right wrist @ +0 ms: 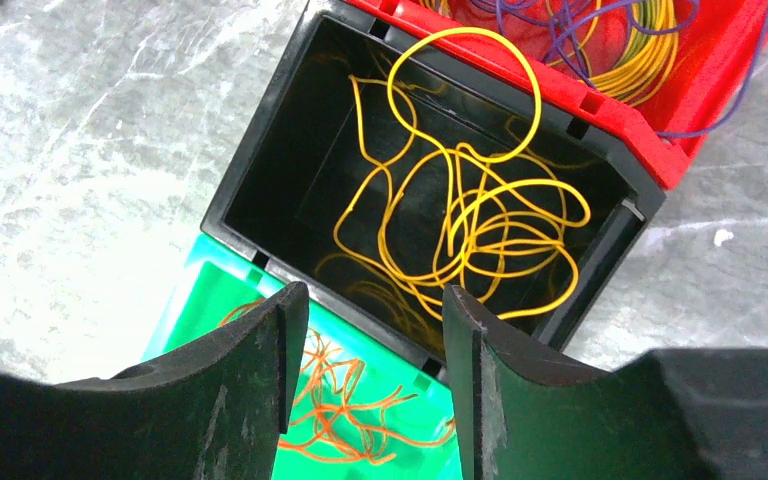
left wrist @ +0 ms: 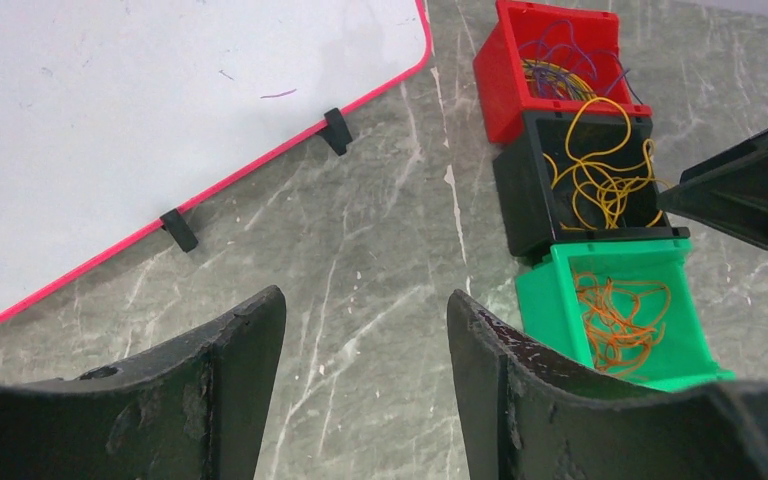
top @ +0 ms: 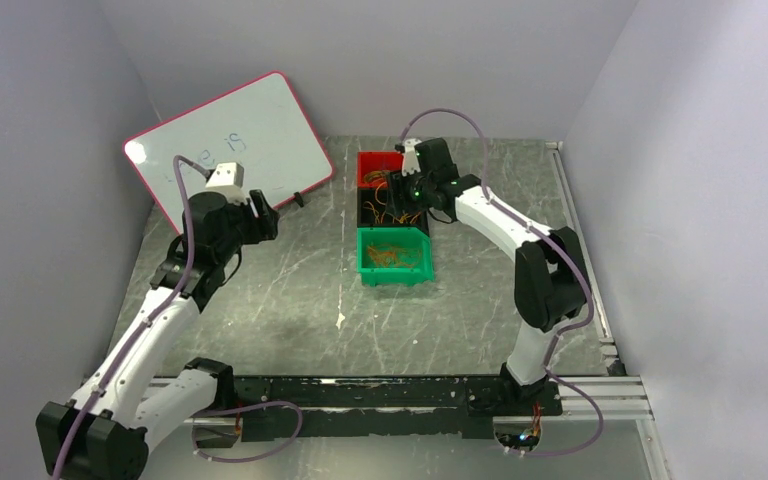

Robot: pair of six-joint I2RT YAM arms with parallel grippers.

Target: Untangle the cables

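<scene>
The cables lie in three small bins set in a row. Yellow loops (right wrist: 480, 235) fill the black bin (right wrist: 260, 115), orange wires (right wrist: 345, 385) lie in the green bin (right wrist: 195, 300), and purple and yellow wires (left wrist: 560, 70) sit in the red bin (right wrist: 660, 140). My right gripper (right wrist: 375, 300) hovers open over the edge between the black and green bins, with nothing between its fingers. My left gripper (left wrist: 365, 305) is open and empty above bare table, left of the bins.
A white board with a pink rim (top: 230, 140) leans on the table at the back left, behind the left arm. The bins (top: 394, 255) stand at the table's centre back. A metal rail (top: 580, 230) runs along the right edge.
</scene>
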